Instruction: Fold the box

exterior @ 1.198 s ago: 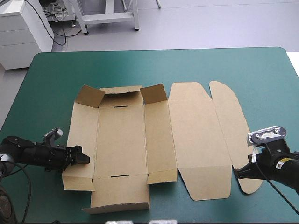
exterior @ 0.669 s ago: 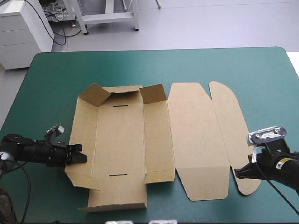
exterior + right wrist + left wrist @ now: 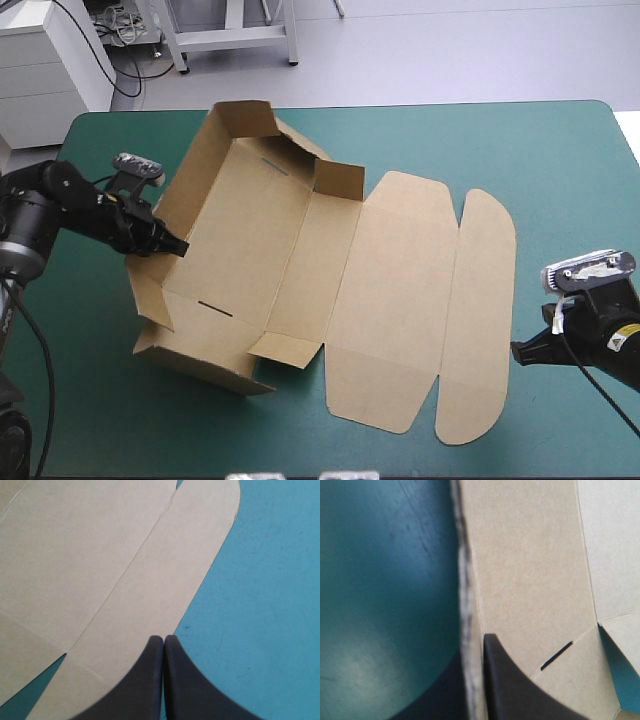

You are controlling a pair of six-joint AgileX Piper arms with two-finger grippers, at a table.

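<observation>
The box point(image 3: 300, 250) lies from the tabletop's point(image 3: 520, 150) centre toward 9 o'clock, with walls raised on that side and the lid flat toward 3 o'clock. The left claw point(image 3: 172, 245) is clamped on the raised side wall point(image 3: 195, 170) at the box's 9 o'clock. The right claw point(image 3: 520, 350) is closed and empty, its tips in the air well above the rounded lid flap's point(image 3: 485, 300) edge, near 4 o'clock.

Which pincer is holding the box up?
The left pincer: it pinches a raised side wall of the box. The right pincer is shut, only hovering above the edge of the flat rounded flap.
</observation>
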